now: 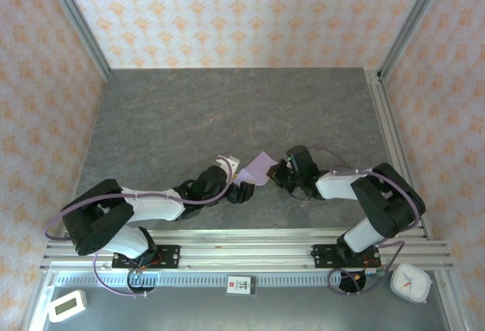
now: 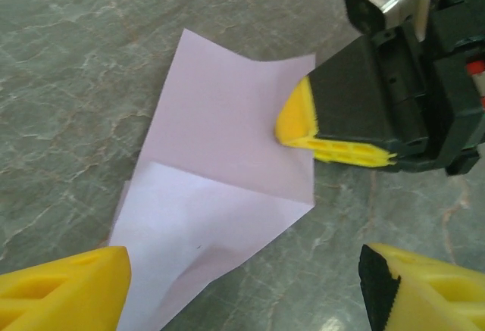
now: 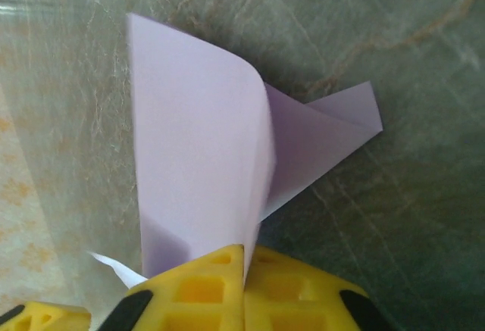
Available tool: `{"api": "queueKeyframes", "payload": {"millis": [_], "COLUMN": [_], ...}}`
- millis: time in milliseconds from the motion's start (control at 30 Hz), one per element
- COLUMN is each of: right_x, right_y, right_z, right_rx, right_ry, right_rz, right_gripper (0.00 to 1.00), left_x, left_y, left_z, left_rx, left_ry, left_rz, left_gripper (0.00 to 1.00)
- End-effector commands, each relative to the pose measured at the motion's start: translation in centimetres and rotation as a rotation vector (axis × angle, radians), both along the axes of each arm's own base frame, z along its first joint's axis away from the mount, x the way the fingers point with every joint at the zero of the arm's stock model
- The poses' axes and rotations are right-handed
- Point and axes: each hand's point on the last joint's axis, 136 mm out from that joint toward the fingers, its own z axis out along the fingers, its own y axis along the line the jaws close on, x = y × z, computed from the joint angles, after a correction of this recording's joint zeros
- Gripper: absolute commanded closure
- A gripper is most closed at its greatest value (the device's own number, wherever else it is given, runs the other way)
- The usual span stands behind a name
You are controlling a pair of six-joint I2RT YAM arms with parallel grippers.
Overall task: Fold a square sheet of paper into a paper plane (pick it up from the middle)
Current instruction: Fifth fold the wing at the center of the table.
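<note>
Jaws of right gripper [image 3: 244, 269] pinch shut on the folded paper's [image 2: 227, 134] right edge; left gripper [image 2: 242, 285] stands wide open just near-left.

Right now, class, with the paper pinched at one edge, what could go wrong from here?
The right tool is shut on only the edge of the paper; a pull might tear it or slip off. The left tool stands open, pinning nothing, so the paper could slide. Its lifted part curls loosely; a crease may land crooked.
</note>
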Motion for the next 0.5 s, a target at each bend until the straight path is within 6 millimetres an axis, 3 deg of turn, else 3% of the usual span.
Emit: {"api": "queueKeyframes", "payload": {"millis": [0,200,467], "right_x": [0.9,1.1,0.5], "right_y": [0.3,0.0,0.1], "right_z": [0.8,1.1,0.7], "right_rx": [-0.001,-0.036,-0.048], "right_ry": [-0.036,-0.032,-0.008], "right_rz": [0.041,0.109,0.16], "right_gripper": [1.0,1.0,1.0], "left_x": [0.8,0.9,1.4], "left_y": [1.9,2.4,0.8], "left_z": [-1.3,-1.8,-2.1], "left_rx": [0.157,0.317,0.431], "left_ry": [-0.04,-0.161,-0.275], "left_rz": [0.038,0.066,0.086], "left_gripper": [0.2,0.22,0.26]}}
